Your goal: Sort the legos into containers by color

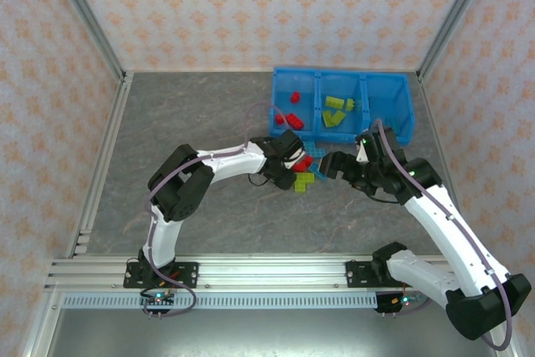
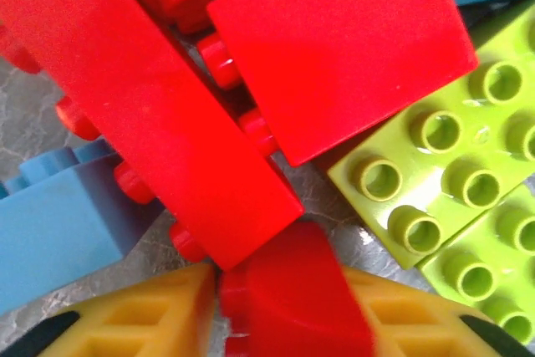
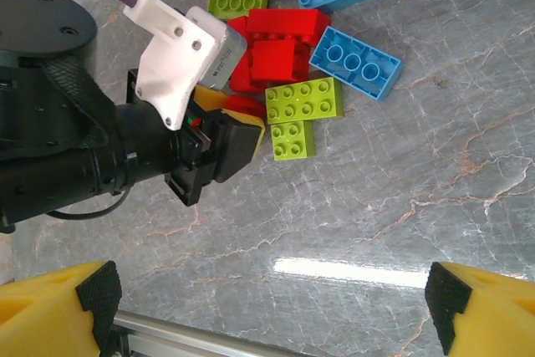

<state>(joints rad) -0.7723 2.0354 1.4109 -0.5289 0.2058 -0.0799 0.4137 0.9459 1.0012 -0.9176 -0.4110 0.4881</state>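
Worktop (image 1: 192, 123): grey, marbled, stone-look, with a bright glare streak in the right wrist view.
Left gripper (image 2: 288, 332): jaws closed on a red brick (image 2: 284, 282), clamped between yellow fingers (image 2: 150, 323) with triangular ribbing; low at the left edge of the pile.
Held brick: smooth, glossy plastic; long axis not tellable.
Pile (image 1: 305, 175): loose bricks on the worktop, just in front of the bin's left and middle compartments, between the two grippers.
Red heap (image 3: 280, 39): several bricks tilted at odd angles, some round studs facing sideways.
Yellow-green two-by-four (image 3: 305, 99): flat, studs up, long axis across the right wrist view and rising slightly to the right; touching a two-by-two (image 3: 292, 140) of the same colour below it, studs up.
Light blue brick (image 3: 355, 62): underside up, three round tubes showing, long axis diagonal from upper left to lower right, just beside the red heap.
Right gripper (image 3: 276, 307): jaws wide apart, nothing between; yellow fingers tipped with black pads (image 3: 96, 290); above bare worktop near the pile.
Bin (image 1: 343, 72): bright blue plastic, three square compartments in a row, long axis left to right, at the back right of the worktop.
Left compartment: red bricks (image 1: 290, 117).
Middle compartment: yellow-green bricks (image 1: 337, 110).
Right compartment: contents not tellable.
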